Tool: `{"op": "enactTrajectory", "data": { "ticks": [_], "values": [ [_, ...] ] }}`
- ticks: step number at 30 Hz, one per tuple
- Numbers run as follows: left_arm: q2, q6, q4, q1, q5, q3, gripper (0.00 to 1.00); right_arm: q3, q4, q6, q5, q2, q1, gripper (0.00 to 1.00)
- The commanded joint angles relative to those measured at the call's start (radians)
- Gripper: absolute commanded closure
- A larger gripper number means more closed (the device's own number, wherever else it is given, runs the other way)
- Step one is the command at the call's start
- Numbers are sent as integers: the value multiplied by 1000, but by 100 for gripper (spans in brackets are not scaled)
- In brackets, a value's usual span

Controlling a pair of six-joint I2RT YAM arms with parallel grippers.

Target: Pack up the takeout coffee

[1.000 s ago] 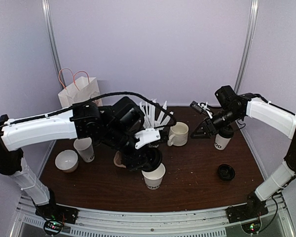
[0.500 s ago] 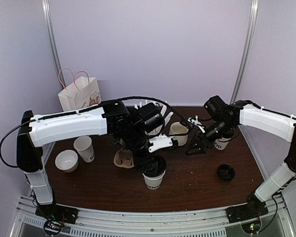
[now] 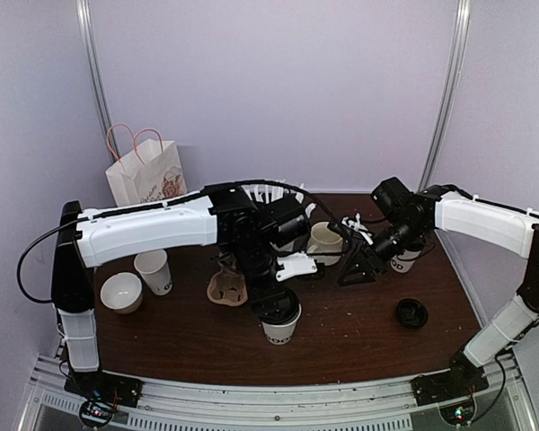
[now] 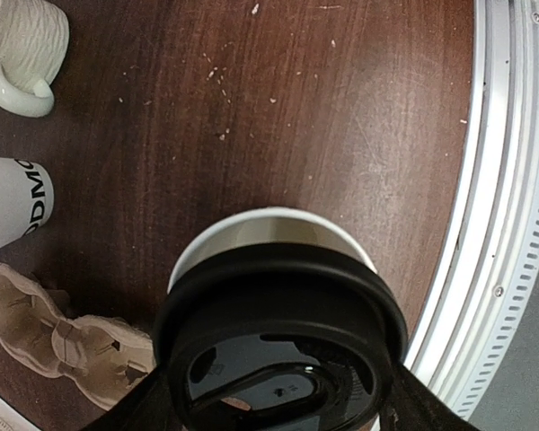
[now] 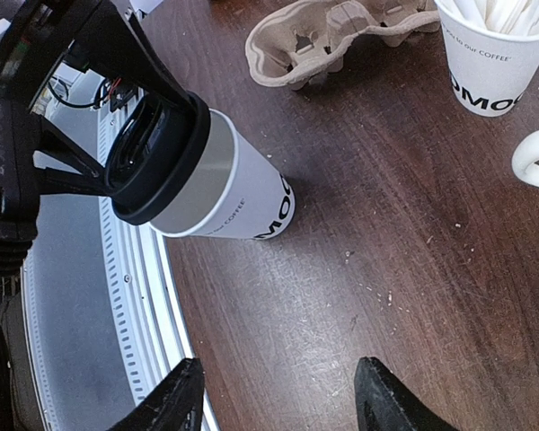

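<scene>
A white paper cup (image 3: 280,330) stands near the table's front centre. My left gripper (image 3: 277,305) is shut on a round black lid (image 4: 278,346) and holds it on the cup's mouth. The lid is slightly off-centre, so the cup's far rim (image 4: 269,223) shows past it. The right wrist view shows this cup (image 5: 238,193) with the lid (image 5: 157,157) on top. My right gripper (image 3: 355,268) is open and empty above bare table to the cup's right, as its wrist view (image 5: 283,400) shows. A second white cup (image 3: 402,260) stands behind the right arm. A loose black lid (image 3: 411,312) lies front right.
A cardboard cup carrier (image 3: 226,289) lies left of the lidded cup. A cream mug (image 3: 323,241) and a cup of white sticks (image 5: 494,54) stand behind. An open cup (image 3: 153,269) and a bowl (image 3: 121,292) are at the left, with a paper bag (image 3: 144,171) at the back left.
My left gripper has brought the black lid down onto the front cup. My right gripper has moved down and a little towards the table's front.
</scene>
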Motion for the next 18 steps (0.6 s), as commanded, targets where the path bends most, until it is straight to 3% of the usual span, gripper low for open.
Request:
{"op": "enactTrajectory", "data": {
  "ticks": [1,18],
  "values": [
    [17,8,-23,5,-15,30,32,-8,12,-11,-8,8,9,40],
    [59,24,-22,5,-24,59,31,-12,10,-16,-6,14,18,40]
  ]
}}
